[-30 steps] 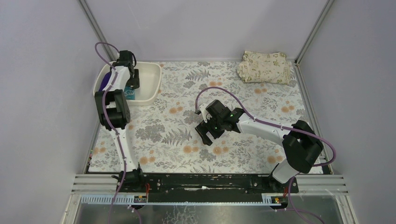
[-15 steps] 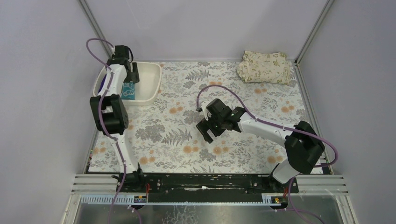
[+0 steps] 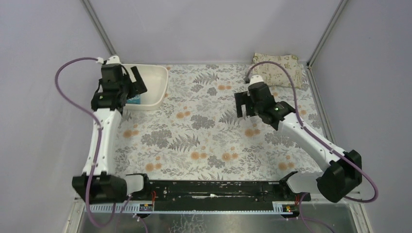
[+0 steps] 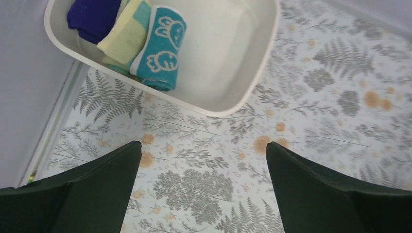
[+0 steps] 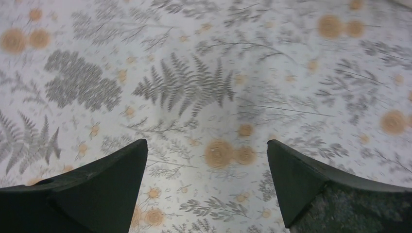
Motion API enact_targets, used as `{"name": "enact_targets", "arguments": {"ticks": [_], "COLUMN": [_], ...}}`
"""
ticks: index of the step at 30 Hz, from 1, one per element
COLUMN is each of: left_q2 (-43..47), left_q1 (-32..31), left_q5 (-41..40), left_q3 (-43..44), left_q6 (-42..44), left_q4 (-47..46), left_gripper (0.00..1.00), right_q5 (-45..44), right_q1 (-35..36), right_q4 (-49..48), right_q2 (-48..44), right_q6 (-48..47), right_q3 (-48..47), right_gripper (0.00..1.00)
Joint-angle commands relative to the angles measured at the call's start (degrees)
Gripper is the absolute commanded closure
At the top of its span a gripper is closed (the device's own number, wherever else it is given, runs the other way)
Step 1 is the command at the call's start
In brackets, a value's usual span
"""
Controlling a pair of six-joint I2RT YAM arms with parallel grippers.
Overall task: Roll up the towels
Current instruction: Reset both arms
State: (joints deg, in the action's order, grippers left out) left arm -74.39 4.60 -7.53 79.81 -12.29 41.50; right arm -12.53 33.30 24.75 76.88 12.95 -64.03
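Towels (image 4: 128,39) packed side by side at one end of a cream, round-cornered plastic tub (image 4: 243,92): purple towel (image 4: 92,17), yellow towel (image 4: 127,36), teal towel (image 4: 160,48) with white bunny faces, all soft, nubby terry in snug bundles. Left gripper (image 4: 203,148) over the tablecloth (image 3: 194,141) just beside the tub, jaws spread wide, gripping nothing. Right gripper (image 5: 206,143) equally wide and empty, above the fern-and-flower print, well apart from the tub. Beige leaf-printed cloth (image 3: 282,73) folded in the far right corner, partly hidden.
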Motion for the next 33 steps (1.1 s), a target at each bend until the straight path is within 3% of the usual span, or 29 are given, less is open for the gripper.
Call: {"name": "enact_targets", "arguments": {"ticks": [1, 6, 12, 16, 24, 33], "left_q2": [10.72, 21.9, 36.04, 42.28, 41.59, 38.53], "left_q1": [-0.35, -3.35, -11.17, -12.33, -12.34, -12.36], "left_q5": [5.64, 3.37, -8.59, -12.67, -11.45, -10.2], "left_q3": [-3.58, -6.88, -11.89, -15.51, -23.98, -25.17], "left_q6": [-3.68, -3.51, -0.08, 0.68, -4.36, -5.03], "left_q4": [-6.03, -6.14, -6.3, -6.37, -10.09, -13.19], "left_gripper": [0.0, 0.0, 0.0, 0.0, 0.0, 0.0], "right_q5": [-11.78, -20.58, -27.97, -30.09, -30.26, -32.21], "right_q1": [-2.75, -2.8, -2.79, -2.81, -2.86, -2.78], "right_q4": [1.46, 2.27, 0.55, -2.9, -7.11, -7.36], "right_q2": [-7.68, -16.79, -30.46, -37.73, -43.04, -43.1], "right_q6": [4.05, 3.69, 0.84, -2.2, -4.53, -4.0], "right_q3": [2.18, 5.9, 11.07, 14.93, 19.54, 20.34], "right_gripper": [0.01, 0.01, 0.01, 0.01, 0.01, 0.01]}}
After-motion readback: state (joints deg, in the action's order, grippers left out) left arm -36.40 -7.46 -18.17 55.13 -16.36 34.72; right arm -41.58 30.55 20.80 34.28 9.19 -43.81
